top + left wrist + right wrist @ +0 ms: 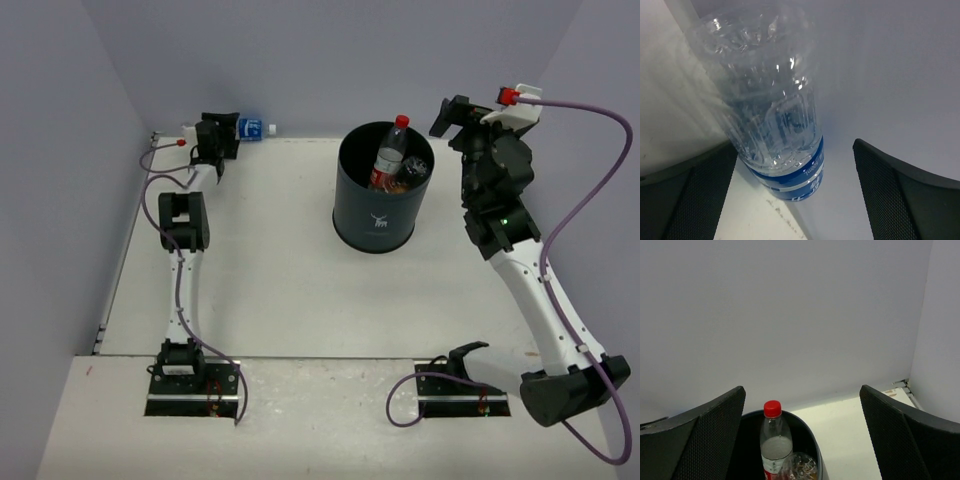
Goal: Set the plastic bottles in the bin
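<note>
Bin (352,205): white deer logo (379,221); bottle (772,115) label blue, text illegible

The tall round black bin (352,208) carries a small white deer logo (379,220), without words. The clear plastic bottle with a blue label (771,107) shows upside-down white print, apparently "500ml"; the rest is illegible
</note>
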{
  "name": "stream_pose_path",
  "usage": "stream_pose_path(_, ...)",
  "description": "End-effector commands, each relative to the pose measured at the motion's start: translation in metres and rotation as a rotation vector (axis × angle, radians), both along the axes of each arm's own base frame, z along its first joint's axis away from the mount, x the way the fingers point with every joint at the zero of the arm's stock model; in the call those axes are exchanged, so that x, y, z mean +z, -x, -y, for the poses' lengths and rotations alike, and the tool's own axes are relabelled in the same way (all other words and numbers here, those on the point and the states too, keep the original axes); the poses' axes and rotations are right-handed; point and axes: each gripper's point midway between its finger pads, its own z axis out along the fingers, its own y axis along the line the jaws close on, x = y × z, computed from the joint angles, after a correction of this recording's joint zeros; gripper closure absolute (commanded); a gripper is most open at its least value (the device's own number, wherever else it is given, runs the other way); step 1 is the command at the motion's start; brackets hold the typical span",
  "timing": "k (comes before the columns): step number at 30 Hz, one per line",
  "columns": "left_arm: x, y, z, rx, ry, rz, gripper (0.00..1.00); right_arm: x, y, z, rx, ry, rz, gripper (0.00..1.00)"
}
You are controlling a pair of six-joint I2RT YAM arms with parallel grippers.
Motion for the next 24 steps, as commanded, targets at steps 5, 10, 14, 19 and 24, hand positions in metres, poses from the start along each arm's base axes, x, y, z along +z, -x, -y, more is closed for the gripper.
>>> stream_pose_path(5, -0.005, -0.025, -0.015, 0.158, 0.077, 0.131, 0.0, 0.013, 0.033, 0.032, -0.12, 0.015, 0.088, 0.01)
stream_pose_path(10, 0.017, -0.027, -0.007, 0.179, -0.021, 0.188, 0.24, 0.018, 0.051, 0.044, -0.155, 0.012, 0.117, 0.01)
stream_pose_path(14, 0.026, -0.03, 0.003, 0.17, -0.01, 0.239, 0.33, 0.014, 0.064, 0.048, -0.152, -0.002, 0.106, 0.01)
stream_pose_path(19, 0.032, -0.025, 0.007, 0.138, -0.045, 0.231, 0.7, 0.025, 0.093, 0.058, -0.163, -0.039, 0.193, 0.01)
stream_pose_path(24, 0.056, -0.02, 0.011, 0.089, -0.038, 0.266, 0.86, 0.022, 0.096, 0.054, -0.132, -0.035, 0.183, 0.01)
